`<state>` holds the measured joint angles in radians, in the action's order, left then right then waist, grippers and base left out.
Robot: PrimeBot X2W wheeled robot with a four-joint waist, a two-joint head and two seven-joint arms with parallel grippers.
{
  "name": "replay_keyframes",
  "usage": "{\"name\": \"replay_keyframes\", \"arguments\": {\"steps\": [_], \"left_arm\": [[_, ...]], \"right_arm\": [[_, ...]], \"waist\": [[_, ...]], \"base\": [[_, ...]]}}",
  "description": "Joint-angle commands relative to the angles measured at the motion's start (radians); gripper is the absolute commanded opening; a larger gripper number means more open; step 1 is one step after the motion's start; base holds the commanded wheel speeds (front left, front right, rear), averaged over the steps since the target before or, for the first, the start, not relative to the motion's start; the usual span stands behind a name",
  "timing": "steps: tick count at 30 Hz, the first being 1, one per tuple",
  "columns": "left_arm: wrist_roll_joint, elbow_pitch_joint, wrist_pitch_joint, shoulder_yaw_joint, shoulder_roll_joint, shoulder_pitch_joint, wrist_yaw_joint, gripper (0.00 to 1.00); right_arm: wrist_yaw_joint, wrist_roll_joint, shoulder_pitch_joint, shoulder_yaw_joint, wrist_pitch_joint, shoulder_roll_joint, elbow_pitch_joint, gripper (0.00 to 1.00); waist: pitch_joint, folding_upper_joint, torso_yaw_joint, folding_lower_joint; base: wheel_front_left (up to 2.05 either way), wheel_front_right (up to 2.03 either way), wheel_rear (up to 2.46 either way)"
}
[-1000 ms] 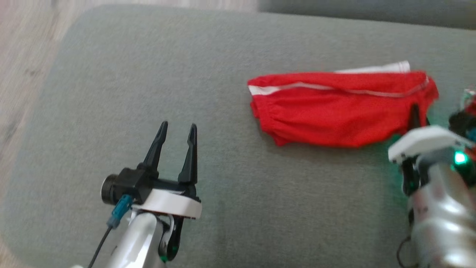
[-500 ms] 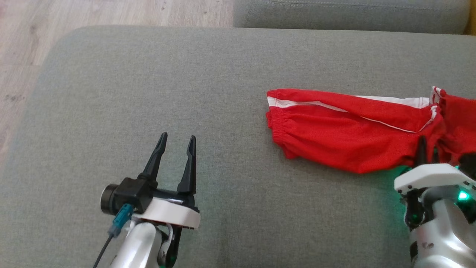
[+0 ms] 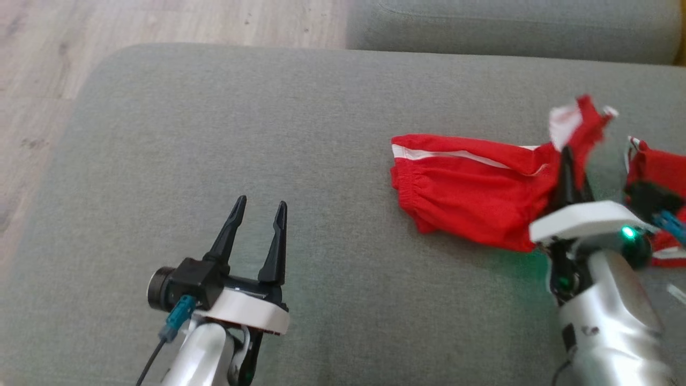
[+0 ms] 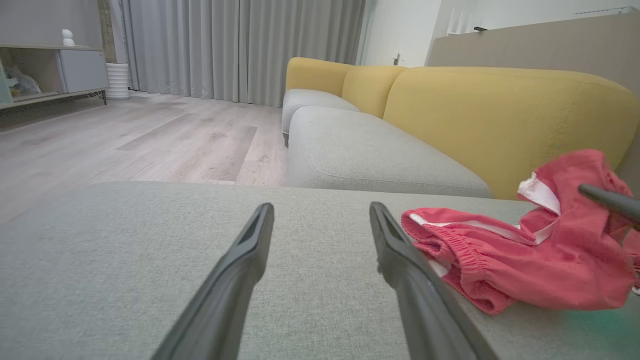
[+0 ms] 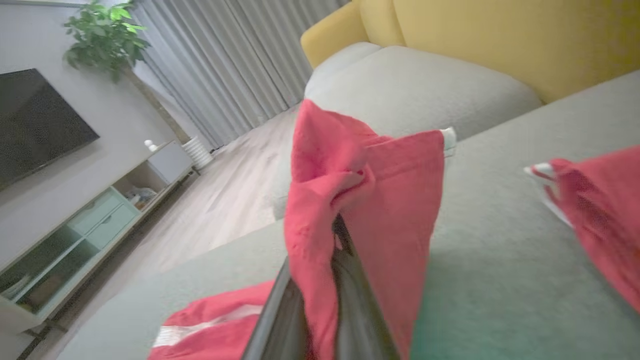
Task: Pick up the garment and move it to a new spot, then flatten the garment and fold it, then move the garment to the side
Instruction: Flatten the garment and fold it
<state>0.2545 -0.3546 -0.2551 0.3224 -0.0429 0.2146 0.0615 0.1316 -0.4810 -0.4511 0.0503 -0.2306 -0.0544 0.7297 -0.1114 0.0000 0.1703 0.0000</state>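
Pinching a fold of the red garment (image 3: pixel 471 193) in the clenched right gripper (image 3: pixel 567 161), peaked above the grey seat cushion (image 3: pixel 268 107) toward its right side, the elastic-gathered, white-striped end lying flat left of the grip. Cannot make out the gripper's tips, buried in cloth in the right wrist view and blurred in the head view; more red cloth beyond the wrist cut off by the frame, its join hidden. Holding the left gripper (image 3: pixel 261 202) over the cushion's left half, well apart from the garment, jaws spread and empty.
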Motion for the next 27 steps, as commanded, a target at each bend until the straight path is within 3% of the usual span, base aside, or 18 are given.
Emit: {"name": "replay_keyframes", "arguments": {"steps": [1, 21, 27], "left_arm": [[-0.001, 0.023, -0.007, -0.030, -0.007, 0.016, -0.002, 1.00], [0.001, 0.019, -0.007, -0.016, -0.007, 0.007, -0.007, 1.00], [0.002, 0.018, -0.007, -0.013, -0.007, 0.006, -0.009, 1.00]], "right_arm": [[-0.001, -0.015, -0.055, -0.081, -0.018, 0.004, -0.045, 0.00], [-0.001, -0.088, -0.107, -0.462, -0.020, 0.004, -0.023, 0.00], [-0.001, -0.091, -0.119, -0.586, -0.017, -0.019, 0.038, 0.00]], "waist": [[0.010, 0.0000, 0.017, 0.0000], [0.018, 0.0000, 0.125, 0.0000], [0.013, 0.0000, 0.135, 0.0000]], "base": [[0.00, 0.00, 0.00], [0.00, 0.00, 0.00], [0.00, 0.00, 0.00]]}}
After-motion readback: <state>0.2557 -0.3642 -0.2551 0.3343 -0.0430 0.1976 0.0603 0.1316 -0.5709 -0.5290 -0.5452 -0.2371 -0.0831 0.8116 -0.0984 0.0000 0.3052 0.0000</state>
